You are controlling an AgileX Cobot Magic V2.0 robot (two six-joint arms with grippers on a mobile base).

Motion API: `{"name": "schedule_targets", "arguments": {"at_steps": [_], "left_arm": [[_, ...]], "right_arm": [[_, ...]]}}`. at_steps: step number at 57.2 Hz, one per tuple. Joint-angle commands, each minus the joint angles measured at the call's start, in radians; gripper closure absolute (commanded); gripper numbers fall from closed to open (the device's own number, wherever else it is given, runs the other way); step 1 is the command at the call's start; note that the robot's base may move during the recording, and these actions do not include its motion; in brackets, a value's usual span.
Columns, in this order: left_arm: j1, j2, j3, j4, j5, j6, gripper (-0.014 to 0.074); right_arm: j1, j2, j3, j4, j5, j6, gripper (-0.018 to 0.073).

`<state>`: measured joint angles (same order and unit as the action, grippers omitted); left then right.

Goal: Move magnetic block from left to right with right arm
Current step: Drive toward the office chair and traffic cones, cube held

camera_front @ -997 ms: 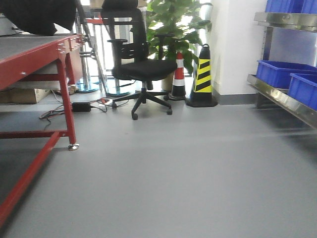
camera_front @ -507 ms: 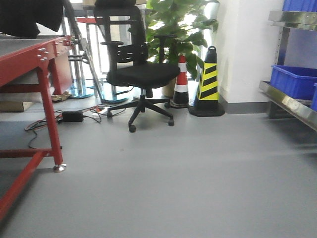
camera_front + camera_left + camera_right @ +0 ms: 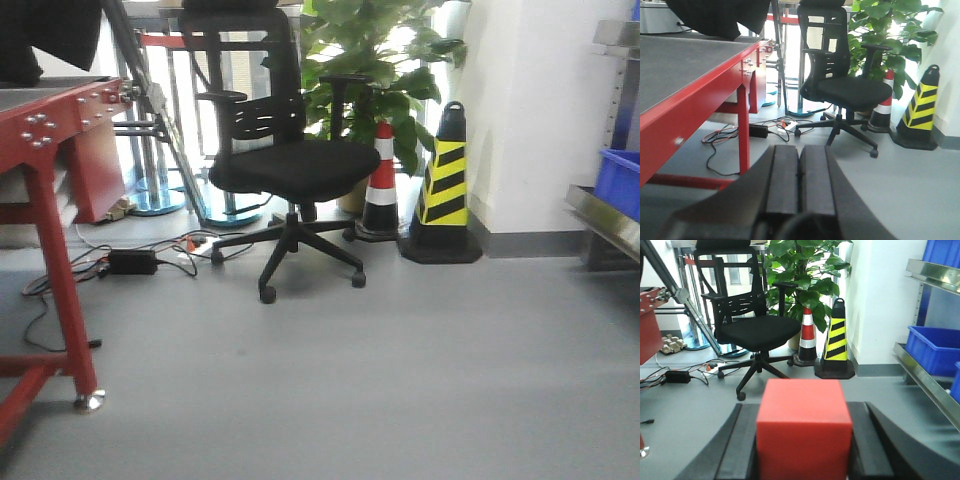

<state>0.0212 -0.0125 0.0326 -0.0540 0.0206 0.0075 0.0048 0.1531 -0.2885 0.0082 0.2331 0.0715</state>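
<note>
Magnetic block [image 3: 803,425] is clamped in the right gripper [image 3: 802,450]. In the right wrist view the red cube is seated between the two dark jaws, which are clenched on its sides, and it is carried in the air with no surface touching it.

At the far left the red-framed worktop [image 3: 685,60] is seen, with its grey top bare where it shows. In the left wrist view the left gripper [image 3: 800,182] is presented beside that worktop, its jaws pressed flat together with nothing held between them. Loose cables [image 3: 130,262] are spread on the grey floor [image 3: 400,350] past the worktop leg. Further right a black office chair [image 3: 290,165] is placed in front of a leafy plant [image 3: 370,60], then a red and white cone [image 3: 381,180] and a yellow and black cone [image 3: 447,180] are stood just beside each other against the white wall. At the far right a steel shelf [image 3: 920,370] is fitted, and a blue bin [image 3: 935,347] is kept on it.

The pick-up is judged complete, since the cube is already lifted off the left side. The carry to the right is taken to be under way. What is left is for the block to be lowered and released on the right; no setting-down place can be identified in these views
</note>
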Motion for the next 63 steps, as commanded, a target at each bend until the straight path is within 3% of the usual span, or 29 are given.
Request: {"name": "schedule_targets", "arguments": {"at_steps": [1, 63], "left_arm": [[-0.007, -0.01, 0.008, -0.003, -0.081, -0.007, 0.0722], [-0.007, -0.01, 0.008, -0.003, -0.081, -0.007, 0.0722]], "right_arm": [[0.0, 0.01, -0.031, -0.008, -0.093, -0.006, 0.023], [0.0, 0.01, -0.031, -0.008, -0.093, -0.006, 0.023]]}}
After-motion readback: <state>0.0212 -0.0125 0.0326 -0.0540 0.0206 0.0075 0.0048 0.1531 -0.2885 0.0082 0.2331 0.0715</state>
